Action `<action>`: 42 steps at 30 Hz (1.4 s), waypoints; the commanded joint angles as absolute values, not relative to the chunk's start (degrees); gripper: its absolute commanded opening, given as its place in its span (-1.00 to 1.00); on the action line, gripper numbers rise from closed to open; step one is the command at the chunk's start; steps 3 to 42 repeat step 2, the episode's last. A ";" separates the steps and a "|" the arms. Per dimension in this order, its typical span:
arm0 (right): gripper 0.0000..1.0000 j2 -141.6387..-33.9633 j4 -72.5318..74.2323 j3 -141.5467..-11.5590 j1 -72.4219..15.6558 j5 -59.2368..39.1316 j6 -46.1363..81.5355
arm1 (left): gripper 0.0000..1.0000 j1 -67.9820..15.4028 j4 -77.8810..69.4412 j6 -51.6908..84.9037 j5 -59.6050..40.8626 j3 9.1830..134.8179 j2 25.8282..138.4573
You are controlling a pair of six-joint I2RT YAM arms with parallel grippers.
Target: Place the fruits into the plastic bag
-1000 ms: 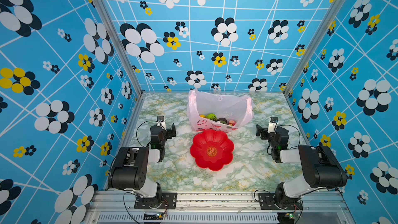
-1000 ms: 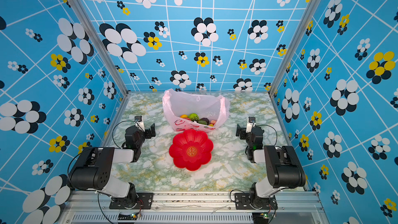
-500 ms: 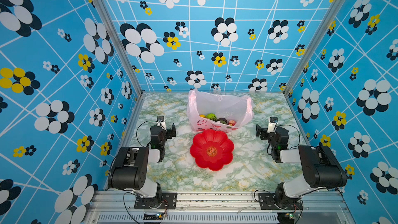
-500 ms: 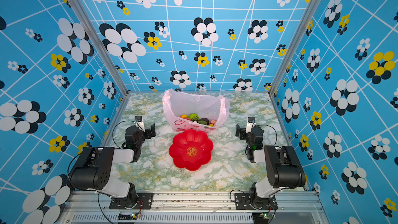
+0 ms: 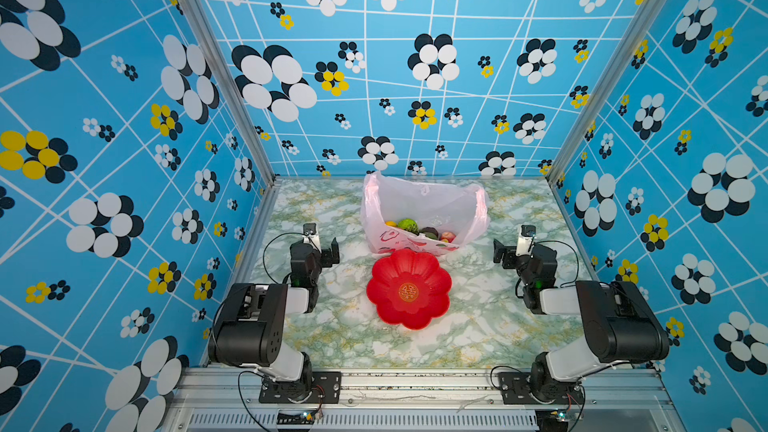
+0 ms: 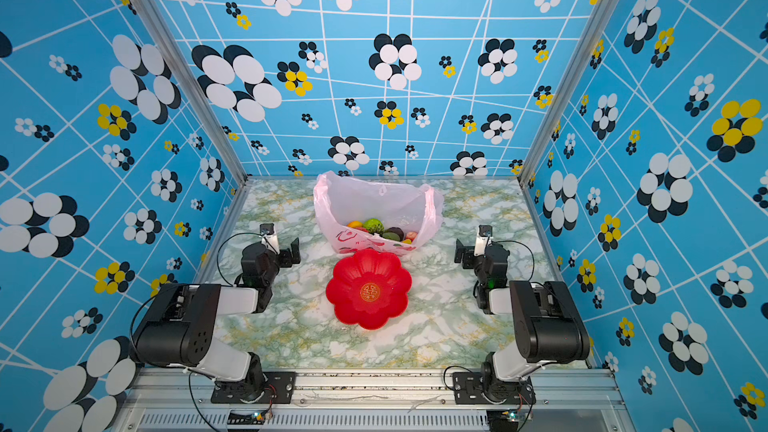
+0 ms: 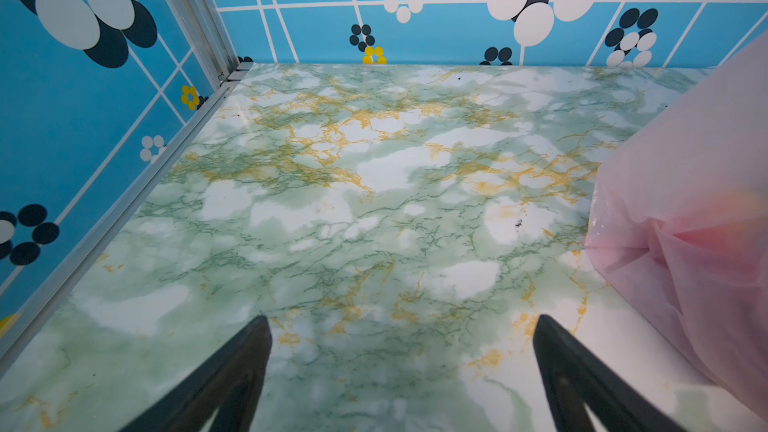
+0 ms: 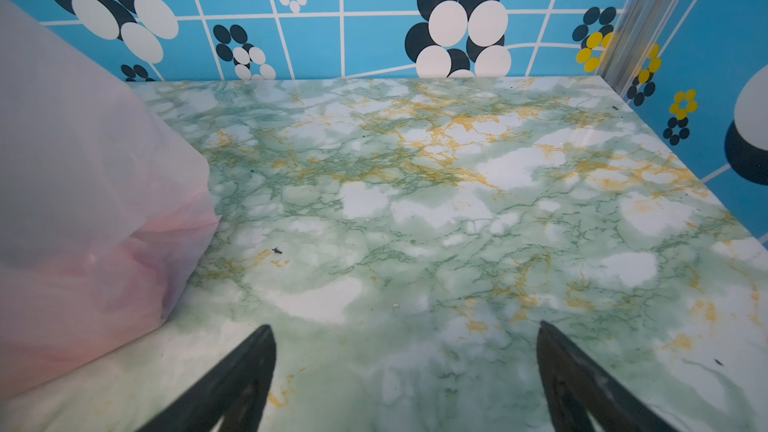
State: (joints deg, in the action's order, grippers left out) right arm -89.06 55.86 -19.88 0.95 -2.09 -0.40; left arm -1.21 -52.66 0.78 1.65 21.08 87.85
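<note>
between left fingers point(image 7: 232, 376) and right fingers point(image 8: 237, 384): plastic bag point(image 5: 419, 201), untouched | fruits point(image 5: 408, 225) inside

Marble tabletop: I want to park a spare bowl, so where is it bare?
Bare marble tabletop lies between the left arm and the plastic bag, between that bag and the right arm, and along the near edge before the red flower-shaped plate. Crowded mid-table, where plate and bag nearly meet.
</note>
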 commanded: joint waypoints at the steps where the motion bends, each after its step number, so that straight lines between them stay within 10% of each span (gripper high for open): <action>1: 0.99 -89.20 55.19 -20.83 1.23 -2.65 0.32 | 0.98 -1.21 -51.78 0.18 1.02 22.08 88.51; 42: 0.99 -89.21 55.20 -20.90 1.23 -2.64 0.33 | 0.98 -1.19 -51.92 0.18 0.97 22.14 88.50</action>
